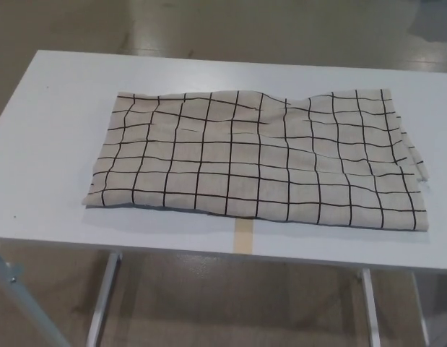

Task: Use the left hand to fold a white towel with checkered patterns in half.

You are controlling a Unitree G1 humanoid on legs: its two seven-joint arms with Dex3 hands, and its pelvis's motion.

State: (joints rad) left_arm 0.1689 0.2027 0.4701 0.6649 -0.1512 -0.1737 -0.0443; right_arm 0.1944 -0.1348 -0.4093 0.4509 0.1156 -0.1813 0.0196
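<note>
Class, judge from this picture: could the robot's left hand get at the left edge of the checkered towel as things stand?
Probably yes. The towel lies spread on the white table with nothing beside its left edge, though neither hand is in view.
</note>
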